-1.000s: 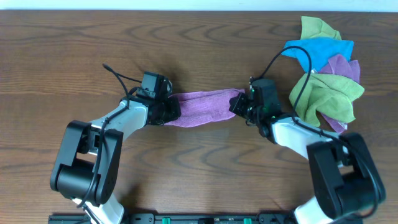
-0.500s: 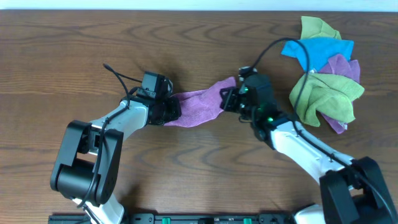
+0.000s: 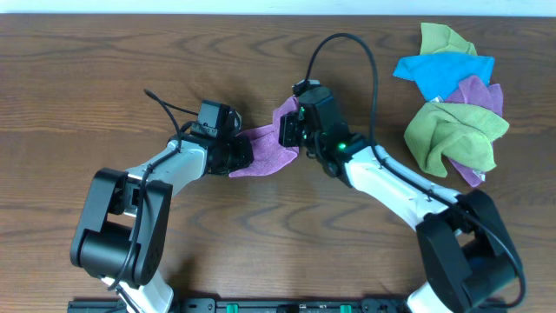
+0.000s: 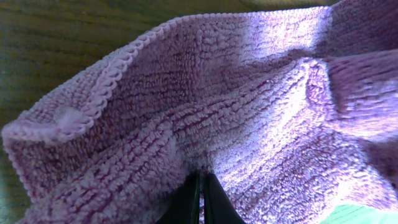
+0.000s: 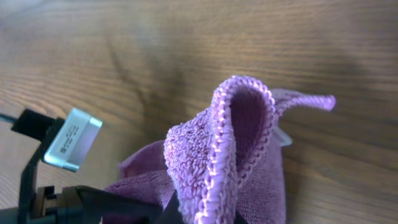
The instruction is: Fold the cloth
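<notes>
Midway across table (image 3: 87, 69), cloth (image 3: 265, 152) pinched at both ends, left gripper (image 3: 236, 153) clamped on left edge, right gripper (image 3: 289, 130) clamped on raised right corner, coloured pile (image 3: 452, 96) far right.

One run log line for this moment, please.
cloth: partly folded | left gripper: shut on cloth | right gripper: shut on cloth, end raised

Matt, looped terry with stitched hem — the cloth (image 4: 249, 112); grained wood — the table (image 3: 87, 69).
</notes>
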Tool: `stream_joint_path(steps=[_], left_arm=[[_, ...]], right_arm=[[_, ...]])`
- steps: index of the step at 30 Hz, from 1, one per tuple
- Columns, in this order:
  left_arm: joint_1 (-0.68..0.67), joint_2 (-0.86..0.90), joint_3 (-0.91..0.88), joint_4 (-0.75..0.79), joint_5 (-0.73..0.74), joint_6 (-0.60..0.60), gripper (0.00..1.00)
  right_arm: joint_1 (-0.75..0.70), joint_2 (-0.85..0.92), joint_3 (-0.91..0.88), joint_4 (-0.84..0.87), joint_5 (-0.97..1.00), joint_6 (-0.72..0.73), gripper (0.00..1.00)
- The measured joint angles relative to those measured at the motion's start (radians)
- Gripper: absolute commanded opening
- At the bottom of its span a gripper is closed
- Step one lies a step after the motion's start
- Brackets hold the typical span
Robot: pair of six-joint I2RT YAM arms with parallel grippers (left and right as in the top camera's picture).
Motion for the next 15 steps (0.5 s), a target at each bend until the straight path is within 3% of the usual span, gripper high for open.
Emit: stream_joint_path(steps=[15], left_arm=[[0.066, -0.050, 0.026, -0.040, 0.025, 0.000, 0.06]], right_arm=[[0.084, 0.066, 0.010, 0.001, 0.019, -0.036, 0.01]])
